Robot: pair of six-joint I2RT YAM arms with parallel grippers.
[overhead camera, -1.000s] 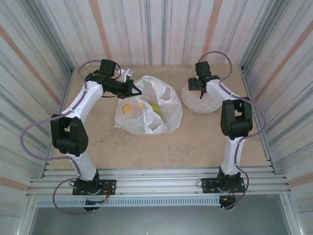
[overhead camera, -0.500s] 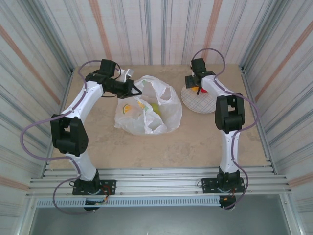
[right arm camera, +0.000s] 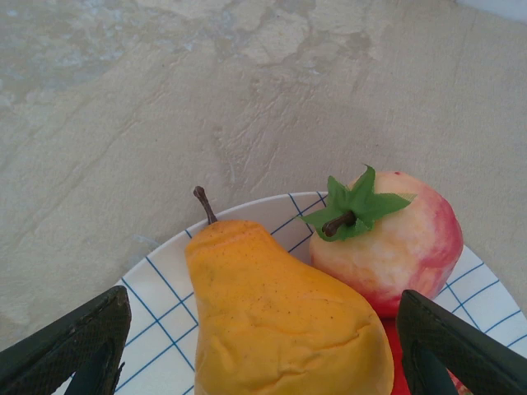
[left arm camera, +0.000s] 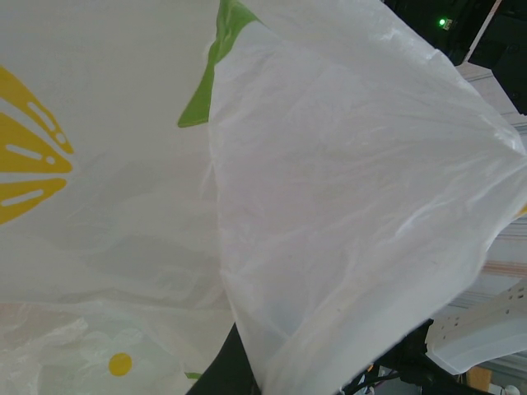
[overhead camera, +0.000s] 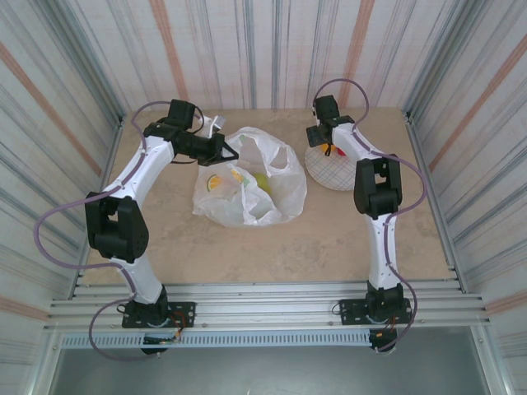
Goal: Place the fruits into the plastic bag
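From where I stand, the plastic bag (overhead camera: 272, 197) sits slumped in the middle of the counter (overhead camera: 247, 247), with its mouth lifted toward the far left. There the left pincer (overhead camera: 228, 150) is closed on the bag's rim, as far as I can make out from above. Through that arm's own camera the crinkly white film (left arm camera: 354, 206) hangs right up against the lens. A yellow lemon-slice print (left arm camera: 25, 156) shows at the left edge and a green leaf print (left arm camera: 210, 82) near the top. Yellow and orange patches show through the bag from above, though I cannot tell whether they are fruit inside or just printing. Off to the right, right beside the bag, lies the round white plate (overhead camera: 346, 177) with its blue grid. The right pincer (overhead camera: 324, 141) hangs over the plate's far-left edge with its jaws spread wide and gripping nothing. Its wrist camera shows the dark fingers (right arm camera: 70, 350) standing at either bottom corner. Between them a yellow-orange pear (right arm camera: 280, 321) lies on the plate (right arm camera: 165, 280), its brown stem pointing away toward bare counter. Just beside the pear and touching it on the right is a pink-red apple (right arm camera: 403, 247) topped with a green leaf. A sliver of something red peeks out below the apple, too little of it showing to name.
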